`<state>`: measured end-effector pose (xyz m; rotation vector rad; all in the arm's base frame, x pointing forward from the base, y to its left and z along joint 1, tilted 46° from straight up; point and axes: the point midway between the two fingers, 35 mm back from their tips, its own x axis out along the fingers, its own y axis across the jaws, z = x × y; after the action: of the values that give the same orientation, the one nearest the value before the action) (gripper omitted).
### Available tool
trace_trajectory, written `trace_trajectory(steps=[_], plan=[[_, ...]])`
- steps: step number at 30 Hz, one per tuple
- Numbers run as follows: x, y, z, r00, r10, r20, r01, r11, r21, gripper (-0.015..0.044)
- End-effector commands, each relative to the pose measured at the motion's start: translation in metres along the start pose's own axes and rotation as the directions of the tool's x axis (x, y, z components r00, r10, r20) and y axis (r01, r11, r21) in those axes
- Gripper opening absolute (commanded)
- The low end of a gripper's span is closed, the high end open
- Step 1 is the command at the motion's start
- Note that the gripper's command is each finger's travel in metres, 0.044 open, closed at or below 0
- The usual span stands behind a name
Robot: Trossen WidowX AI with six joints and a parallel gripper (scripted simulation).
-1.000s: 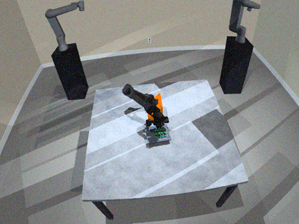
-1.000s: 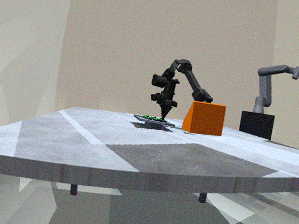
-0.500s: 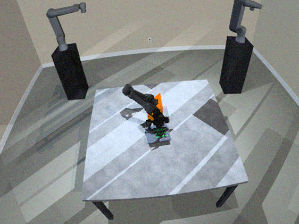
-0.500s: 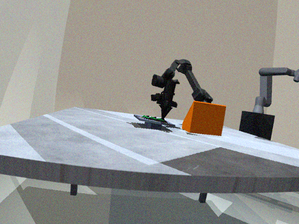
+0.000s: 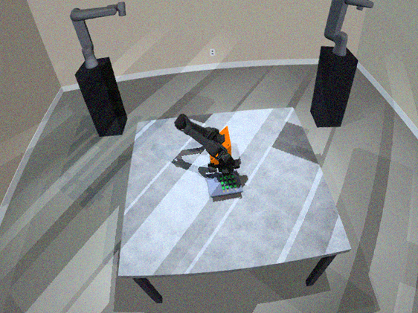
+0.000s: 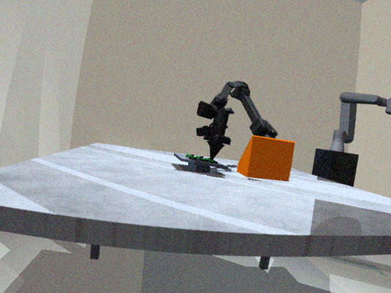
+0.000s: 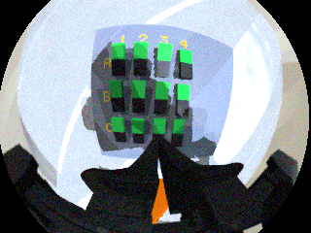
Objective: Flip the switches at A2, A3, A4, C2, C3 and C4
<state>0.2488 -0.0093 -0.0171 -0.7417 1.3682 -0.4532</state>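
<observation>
Your gripper (image 7: 158, 148) is clenched tight with nothing in it, fingers pressed into one dark point. In the wrist view that point sits at the bottom edge of the switch panel (image 7: 214, 65), right over the lowest row around the third column; I can't tell whether it's actually touching a switch.

The panel lies near the middle of the table (image 5: 279, 224), just right of center in the top view, with the orange block (image 6: 266, 157) close behind it toward the upper left. That's the tight side. In the exterior view the block stands just right of the panel, and the arm reaches over it. Toward the lower half of the top view there's a lot of open tabletop, and the table edges are well away.

Writing: yellow column numbers 1–4 run along the panel's top edge. Row letters down its left side read A, B and C.
</observation>
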Motion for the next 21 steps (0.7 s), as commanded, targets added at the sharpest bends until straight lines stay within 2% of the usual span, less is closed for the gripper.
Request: trace_trajectory(steps=[1, 5, 10, 21], plan=[[0.002, -0.001, -0.002, 1.000, -0.006, -0.003, 0.006, 1.000, -0.008, 0.0000], [-0.007, 0.001, 0.001, 1.000, 0.002, -0.003, -0.002, 1.000, -0.001, 0.0000], [-0.062, 0.001, 0.001, 1.000, -0.002, -0.029, 0.002, 1.000, -0.008, 0.0000], [-0.064, -0.024, 0.001, 1.000, -0.004, -0.030, 0.004, 1.000, -0.008, 0.0000]])
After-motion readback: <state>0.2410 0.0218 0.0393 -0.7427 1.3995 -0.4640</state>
